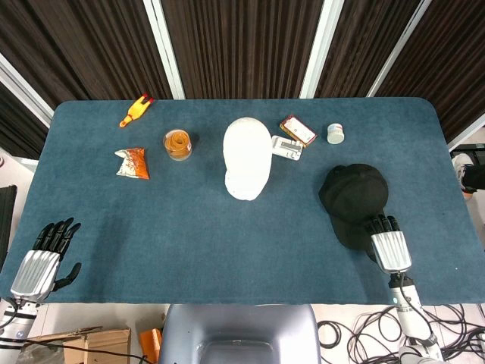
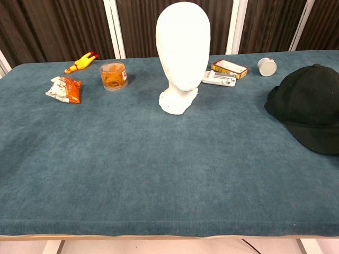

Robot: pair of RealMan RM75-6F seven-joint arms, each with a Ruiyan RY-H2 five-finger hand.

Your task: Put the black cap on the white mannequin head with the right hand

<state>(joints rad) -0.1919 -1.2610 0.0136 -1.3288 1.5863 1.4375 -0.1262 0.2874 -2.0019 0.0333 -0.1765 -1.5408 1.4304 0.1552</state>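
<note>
Head view shows the black cap [image 1: 352, 199] lying on the right side of the blue felt-covered table [image 1: 189, 235], well apart from the white mannequin head [image 1: 248, 158] that stands upright at the middle. The right hand [image 1: 388, 243] sits at the cap's near edge, fingertips touching or overlapping the brim (whether it grips, I cannot tell). The left hand [image 1: 44, 258] hovers open above the table's near left corner. The cap looks like soft, light fabric that will sag; its stiffer brim seems the best hold. The mannequin head is smooth, matte, rounded and probably light, so it could tip if pushed.
</note>
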